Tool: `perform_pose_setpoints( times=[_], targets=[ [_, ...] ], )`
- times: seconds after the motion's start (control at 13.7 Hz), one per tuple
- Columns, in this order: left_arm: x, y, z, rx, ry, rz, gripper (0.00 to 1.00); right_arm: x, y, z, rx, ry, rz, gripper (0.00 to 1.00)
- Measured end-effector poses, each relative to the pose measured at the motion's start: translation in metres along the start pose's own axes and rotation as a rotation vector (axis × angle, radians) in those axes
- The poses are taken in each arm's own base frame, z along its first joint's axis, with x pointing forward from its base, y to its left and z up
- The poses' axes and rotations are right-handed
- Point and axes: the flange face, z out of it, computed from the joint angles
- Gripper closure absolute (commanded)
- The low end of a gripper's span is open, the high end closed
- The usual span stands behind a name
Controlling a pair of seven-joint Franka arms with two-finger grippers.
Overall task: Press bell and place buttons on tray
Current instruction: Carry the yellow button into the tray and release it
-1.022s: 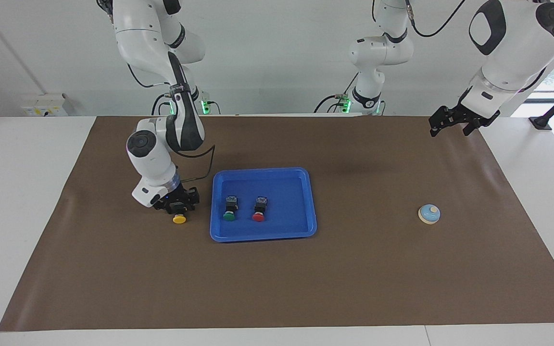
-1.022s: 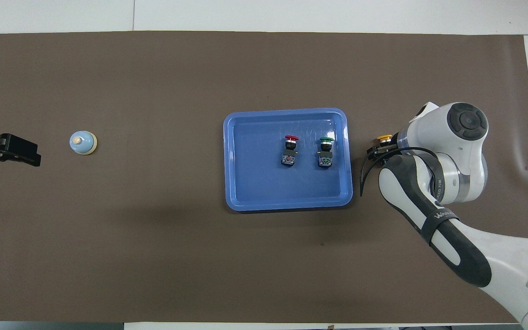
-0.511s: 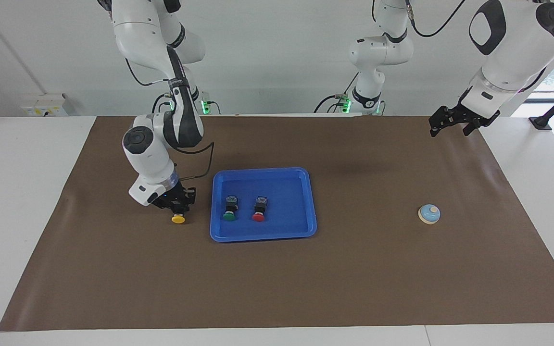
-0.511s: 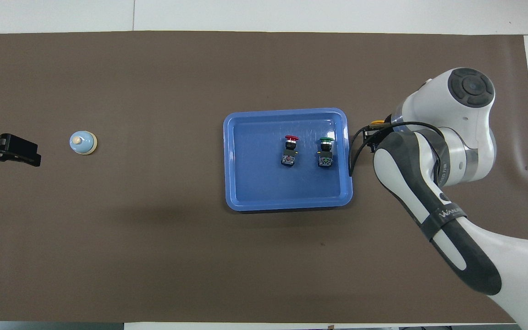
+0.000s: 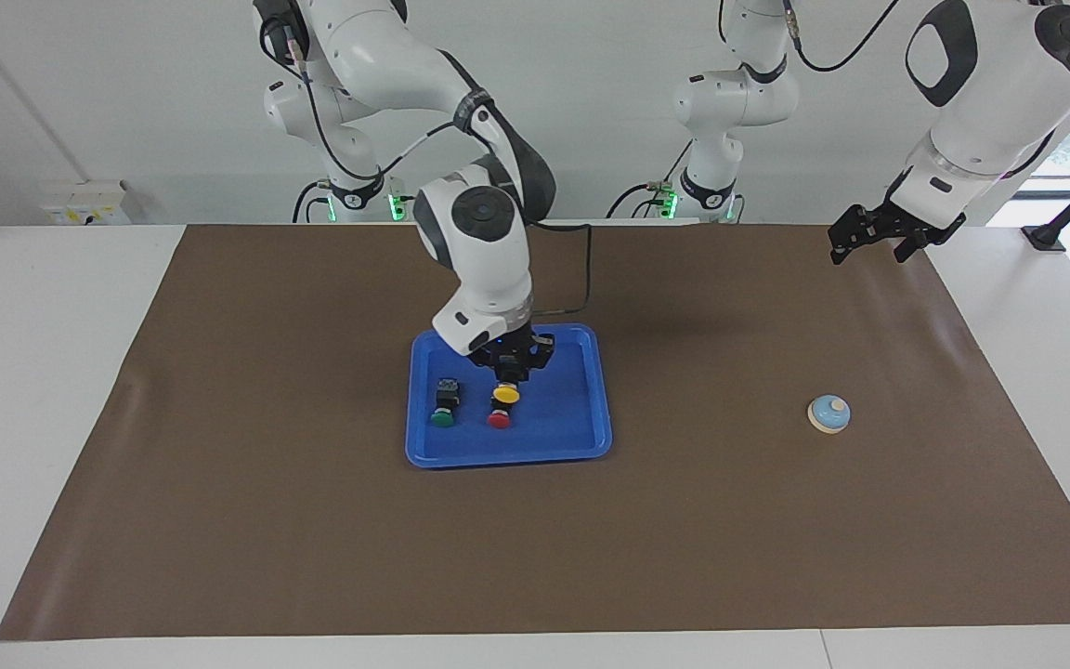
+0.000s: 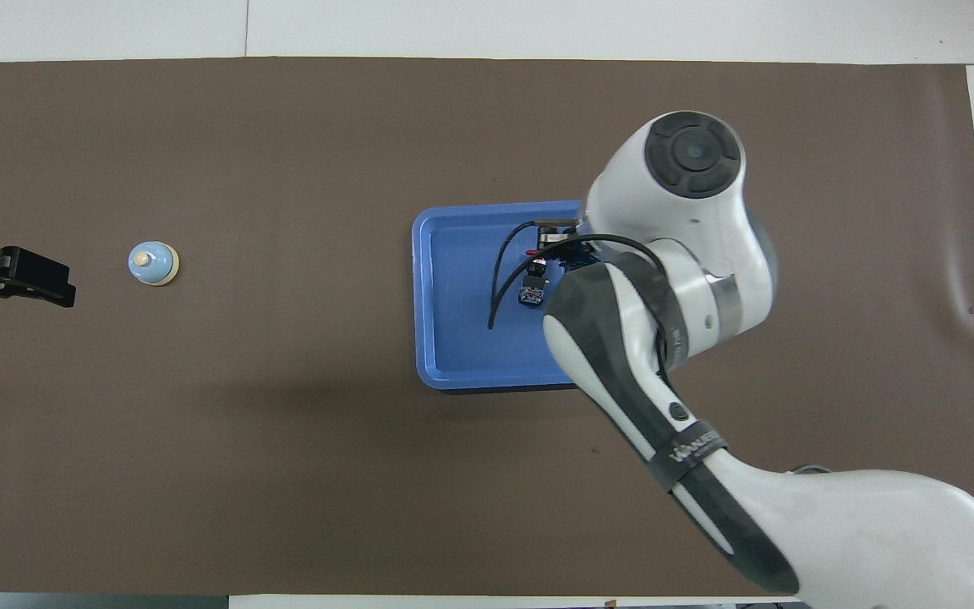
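A brown rectangular mat (image 5: 776, 520) covered the white table (image 5: 43, 390), and near its middle lay the shallow bright blue plastic tray (image 5: 581, 409) with rounded corners and a raised rim. The right arm reached out over that tray, its right gripper (image 5: 507, 376) hanging above the tray's floor with the jaws clamped on the black body of the yellow-capped push-button switch (image 5: 505, 394), cap pointing sideways, raised over the red-capped push-button switch (image 5: 499, 420). The left arm waited, its left gripper (image 5: 869, 232) raised over the mat's edge at the left arm's end of the table; its jaws were apart. On the tray floor the green-capped push-button switch (image 5: 443, 407) lay just beside the red one. The small round dome bell (image 5: 828, 413), light blue with a cream knob and base rim, sat on the mat well apart from the tray, toward the left arm's end.
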Motion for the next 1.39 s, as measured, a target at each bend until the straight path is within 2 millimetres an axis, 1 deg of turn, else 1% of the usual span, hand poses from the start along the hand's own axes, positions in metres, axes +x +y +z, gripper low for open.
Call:
perform_pose_setpoints(
  times=[0.07,0.15,0.29,0.44,0.66,0.73,0.8,1.02,1.09,1.17,1.24,1.31,1.39],
  targets=[
    [0.0,0.0,0.0,0.0,0.0,0.0,0.0,-0.001,-0.008,0.01,0.004,0.004,0.001,1.0],
    [0.0,0.0,0.0,0.0,0.0,0.0,0.0,0.001,-0.008,0.016,0.006,0.007,0.002,1.0],
    [0.0,0.0,0.0,0.0,0.0,0.0,0.0,0.004,-0.008,0.022,0.01,0.015,0.006,1.0],
    [0.0,0.0,0.0,0.0,0.0,0.0,0.0,0.0,-0.013,0.032,0.007,0.011,-0.004,1.0],
    [0.0,0.0,0.0,0.0,0.0,0.0,0.0,-0.014,-0.017,0.069,0.01,0.017,-0.019,1.0],
    [0.0,0.0,0.0,0.0,0.0,0.0,0.0,-0.017,-0.015,0.077,0.008,0.016,-0.019,0.59],
    [0.0,0.0,0.0,0.0,0.0,0.0,0.0,-0.018,-0.013,0.08,0.005,0.012,-0.018,0.01],
    [0.0,0.0,0.0,0.0,0.0,0.0,0.0,-0.022,-0.013,0.08,-0.011,-0.007,-0.022,0.0],
    [0.0,0.0,0.0,0.0,0.0,0.0,0.0,-0.023,-0.014,0.075,-0.015,-0.012,-0.023,0.0],
    [0.0,0.0,0.0,0.0,0.0,0.0,0.0,-0.022,-0.012,0.061,-0.015,-0.007,-0.02,0.0],
    [0.0,0.0,0.0,0.0,0.0,0.0,0.0,-0.018,-0.007,0.039,-0.012,0.005,-0.012,0.0],
    [0.0,0.0,0.0,0.0,0.0,0.0,0.0,-0.013,0.003,0.009,-0.009,0.018,-0.012,0.0],
    [0.0,0.0,0.0,0.0,0.0,0.0,0.0,-0.008,0.019,-0.027,-0.006,0.026,-0.042,0.0]
  ],
)
